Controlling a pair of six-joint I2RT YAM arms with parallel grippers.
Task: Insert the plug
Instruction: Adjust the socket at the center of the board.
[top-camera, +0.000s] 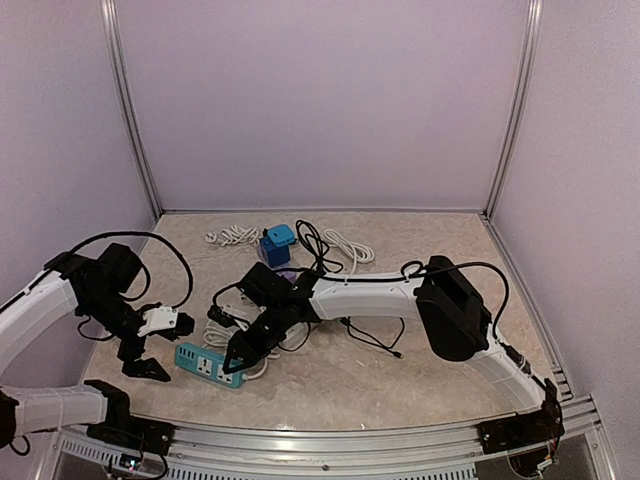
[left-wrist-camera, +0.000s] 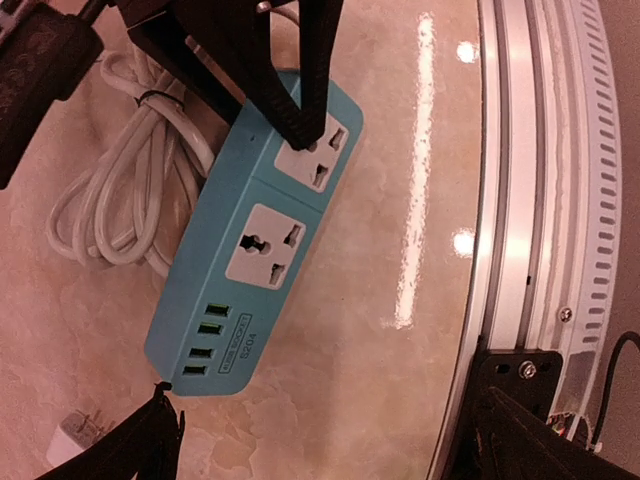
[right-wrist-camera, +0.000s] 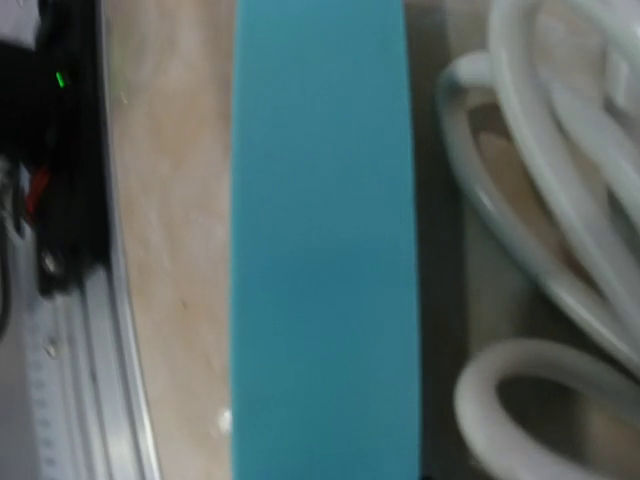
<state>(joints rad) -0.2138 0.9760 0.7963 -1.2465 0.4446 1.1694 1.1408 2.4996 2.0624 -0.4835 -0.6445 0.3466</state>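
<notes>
Insertion has not begun: the right pincer (top-camera: 236, 362) is down on the end socket (left-wrist-camera: 325, 165) of the blue power strip (left-wrist-camera: 250, 250), near left on the desk (left-wrist-camera: 380, 330), its tips almost together. The plug itself lies on the desk; it is not between them. It still needs picking up, lining up and a straight push. The left pincer (top-camera: 143, 358) hangs wide open, empty. The left wrist view and the top view show the sockets; the right wrist view gives blurred casing and white cord (right-wrist-camera: 540, 200)

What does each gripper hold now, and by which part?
Left gripper: open, holds nothing. Right gripper: its tips stand at the end socket of the teal plastic power strip; whether they hold anything cannot be told.
</notes>
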